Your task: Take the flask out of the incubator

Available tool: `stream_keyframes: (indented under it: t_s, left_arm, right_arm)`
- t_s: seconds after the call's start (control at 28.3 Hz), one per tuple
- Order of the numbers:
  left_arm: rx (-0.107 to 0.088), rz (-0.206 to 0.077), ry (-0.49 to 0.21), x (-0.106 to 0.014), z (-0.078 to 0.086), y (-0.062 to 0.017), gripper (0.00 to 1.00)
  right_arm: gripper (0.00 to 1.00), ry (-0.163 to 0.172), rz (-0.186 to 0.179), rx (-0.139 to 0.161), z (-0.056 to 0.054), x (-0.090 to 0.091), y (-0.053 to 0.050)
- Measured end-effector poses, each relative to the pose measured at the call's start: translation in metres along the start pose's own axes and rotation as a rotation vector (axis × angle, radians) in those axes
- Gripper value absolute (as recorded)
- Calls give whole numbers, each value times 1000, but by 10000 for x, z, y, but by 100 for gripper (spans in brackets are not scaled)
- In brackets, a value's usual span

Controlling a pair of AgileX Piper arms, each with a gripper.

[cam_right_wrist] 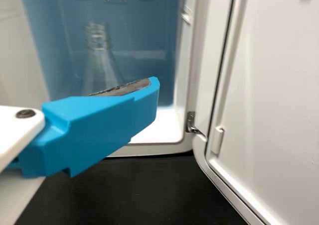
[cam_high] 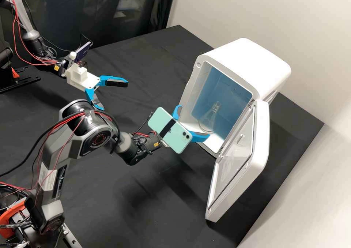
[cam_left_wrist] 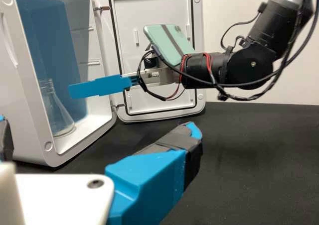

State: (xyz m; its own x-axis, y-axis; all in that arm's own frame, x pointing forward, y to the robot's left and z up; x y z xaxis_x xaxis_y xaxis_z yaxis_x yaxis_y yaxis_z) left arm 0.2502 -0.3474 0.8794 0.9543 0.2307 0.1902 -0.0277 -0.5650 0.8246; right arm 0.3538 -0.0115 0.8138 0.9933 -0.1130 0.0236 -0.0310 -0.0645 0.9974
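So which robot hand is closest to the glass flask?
The right gripper, open at the incubator doorway facing the flask; the left gripper hangs far back over the bench.

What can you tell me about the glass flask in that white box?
The flask is clear glass, cone-shaped with a narrow neck, and looks empty. It stands upright on the floor of the incubator, whose door hangs open. Only that floor touches it; the right gripper sits open at the doorway, short of it.
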Motion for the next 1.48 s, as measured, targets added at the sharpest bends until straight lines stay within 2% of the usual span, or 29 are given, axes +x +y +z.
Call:
stream_keyframes:
  t_s: [0.11, 0.18, 0.28, 0.42, 0.53, 0.81, 0.95, 1.09, 1.2, 1.31, 1.41, 1.48]
  left_arm:
    - [0, 0, 0, 0, 0, 0, 100]
    - [0, 0, 0, 0, 0, 0, 100]
    - [0, 0, 0, 0, 0, 0, 100]
    - [0, 0, 0, 0, 0, 0, 100]
    - [0, 0, 0, 0, 0, 0, 100]
    - [0, 0, 0, 0, 0, 0, 100]
    - [0, 0, 0, 0, 0, 0, 100]
    - [0, 0, 0, 0, 0, 0, 100]
    - [0, 0, 0, 0, 0, 0, 100]
    - [0, 0, 0, 0, 0, 0, 100]
    - [0, -1, -7, 3, 19, -3, 100]
    - [0, -2, -13, 5, 35, -6, 100]
  right_arm:
    - [100, -6, 7, 4, 10, 68, 0]
    - [100, -13, 2, -14, 15, 121, -6]
    - [100, -14, 0, -18, 14, 179, -8]
    - [100, -32, -10, -32, 19, 251, -26]
    - [100, -45, -9, -26, -16, 316, -48]
    - [100, -54, -17, -44, -158, 542, -106]
    - [100, -82, -29, -31, -159, 655, -126]
    - [100, -97, -32, -29, -177, 774, -117]
    - [100, -103, -29, -14, -202, 857, -99]
    - [100, -108, -29, -11, -196, 899, -95]
    - [100, -107, -24, -31, -174, 974, -92]
    - [100, -124, -27, -36, -137, 1025, -84]
